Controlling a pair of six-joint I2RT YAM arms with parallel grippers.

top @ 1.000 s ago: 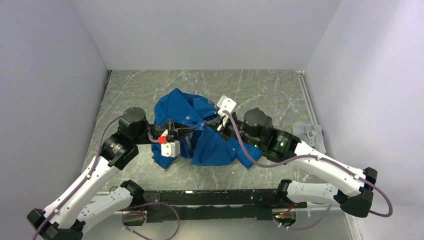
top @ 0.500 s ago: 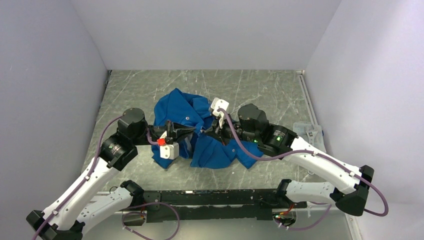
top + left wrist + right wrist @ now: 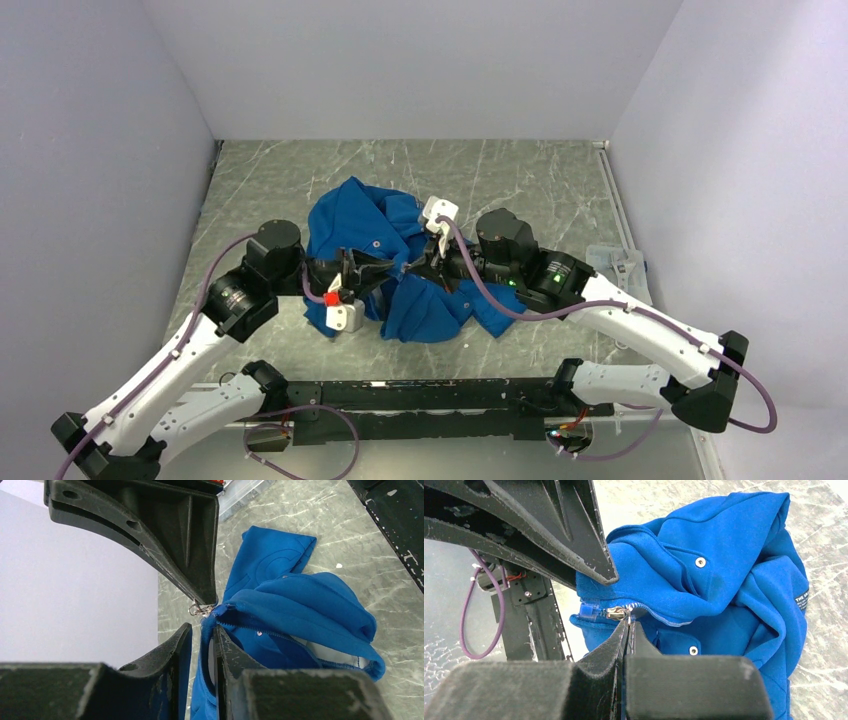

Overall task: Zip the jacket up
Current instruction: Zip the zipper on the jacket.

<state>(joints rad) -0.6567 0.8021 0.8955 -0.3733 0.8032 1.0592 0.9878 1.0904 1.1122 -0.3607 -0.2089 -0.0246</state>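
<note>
The jacket [image 3: 410, 300] lies in a crumpled heap near the middle of the bench [image 3: 520, 175], between the two arms, with a bunch of cloth gathered where the hands meet. The left hand [image 3: 203, 631] is slightly open, its fingers around a fold of blue cloth at the bottom end of the zip. The right hand [image 3: 626, 626] is closed tight, tips together, and appears to have the small silver zip pull [image 3: 616, 612] nipped between them (the tab is mostly hidden by the tips, so this is a judgement, not a certainty). From the slider the teeth run off in a curve, not a straight line.

The jacket is soft, light and floppy. It will hold no shape of its own and will likely bunch ahead of the slider unless the zip line is drawn taut. The sensible holds look like the hem beside the zip's base as an anchor, and the tab to draw. That tab is small and smooth, so a sharp tug could slip it free. A steady pull along the teeth looks safer.
</note>
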